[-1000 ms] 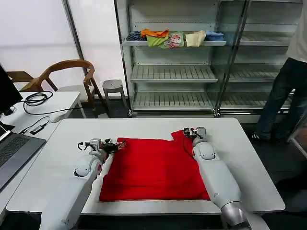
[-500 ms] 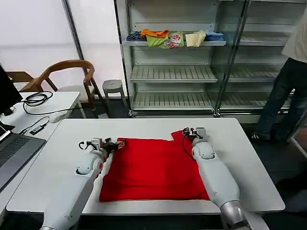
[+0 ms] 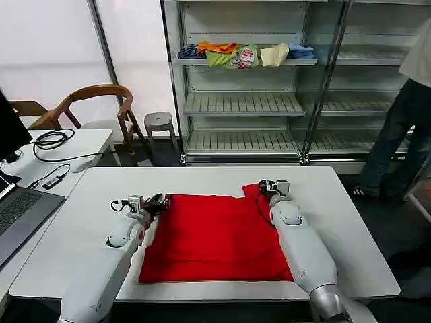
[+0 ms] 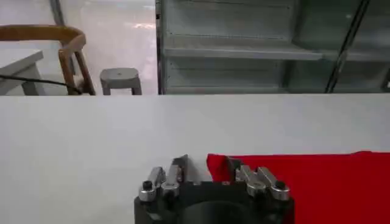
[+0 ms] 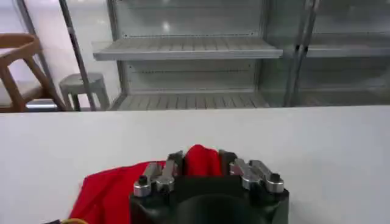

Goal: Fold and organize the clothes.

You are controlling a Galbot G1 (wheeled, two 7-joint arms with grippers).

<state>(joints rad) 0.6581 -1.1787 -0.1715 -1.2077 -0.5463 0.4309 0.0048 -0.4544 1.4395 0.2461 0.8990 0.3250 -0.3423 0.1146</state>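
Spread flat across the middle of the white table [image 3: 202,178]: a red T-shirt [image 3: 215,235], plain side up, roughly squared, its far edge toward the shelving unit [image 3: 242,101], its near edge close to the table's front rim. At the shirt's far left corner, the left gripper [image 3: 161,200], low over the tabletop; from the left wrist view, left gripper [image 4: 206,167] with fingers parted, the red corner lying between them and just ahead, not clamped. At the far right corner, the right gripper [image 3: 264,186], set where the fabric bunches up into a small raised fold; from the right wrist view, right gripper [image 5: 201,161] clenched on a hump of red cloth, fabric pinched between both fingers and spilling out to one side over the table. Both forearms stretched forward along the shirt's side edges, the left beside the cloth, the right lying partly over it. On an upper shelf behind, a row of folded garments [image 3: 246,54] in orange, green, cream and blue. Off the table's left side, a wooden chair [image 3: 94,108] and a small grey stool [image 3: 159,122].
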